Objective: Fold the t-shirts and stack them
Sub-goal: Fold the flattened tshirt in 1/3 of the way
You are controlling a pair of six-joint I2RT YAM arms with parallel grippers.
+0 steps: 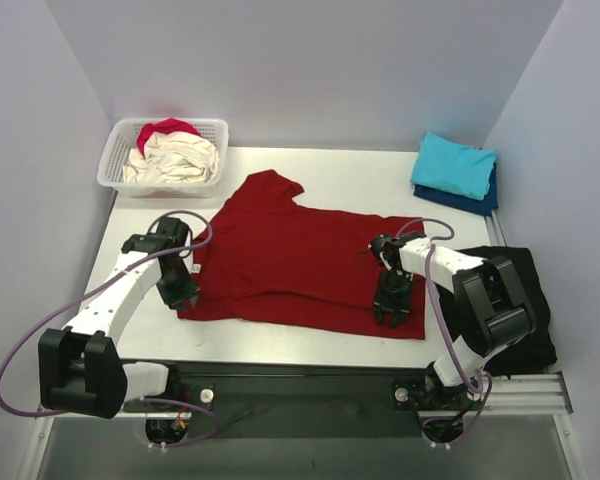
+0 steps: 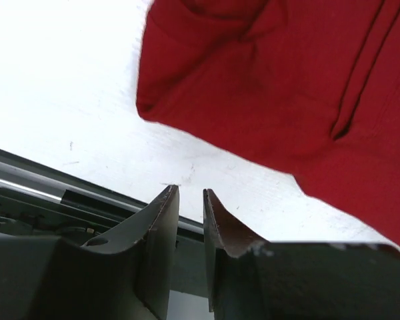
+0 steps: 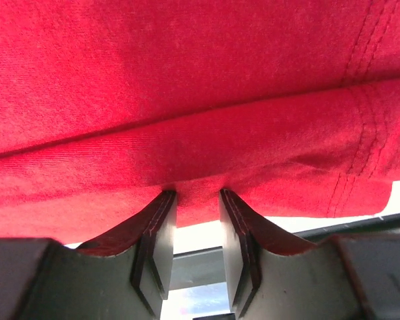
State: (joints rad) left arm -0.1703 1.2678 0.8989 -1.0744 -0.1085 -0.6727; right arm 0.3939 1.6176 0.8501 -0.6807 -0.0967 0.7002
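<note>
Nearest to us, in the right wrist view, the right gripper [image 3: 197,195] has its jaws apart. Its tips rest against the near edge of the dark red tee [image 1: 290,255], and some of its cloth sits between them, with white worktop [image 1: 360,180] showing through the gap below. A stitched hem and a long crease run across the cloth just beyond the tips.

We see the left gripper [image 2: 190,193] with only a narrow slit between its jaws, holding nothing. It hangs over bare worktop, with a rounded corner of the same tee lying towards 11 o'clock from its tips.

From above, taking the arm bases as 6 o'clock, we count five tees:
- The dark red one lies spread at the middle of the worktop, its collar towards 9 o'clock.
- The left gripper is at its 8 o'clock corner and the right gripper on its 4 o'clock corner.
- One white lattice basket [image 1: 113,160] at 10 o'clock holds two: a crumpled cream tee [image 1: 185,158] in front and a pink-red tee [image 1: 165,128] behind it.
- At 2 o'clock a folded turquoise tee [image 1: 452,165] lies on a folded navy tee [image 1: 470,203].

One black cloth [image 1: 536,345] lies at 4 o'clock beneath the right arm.
</note>
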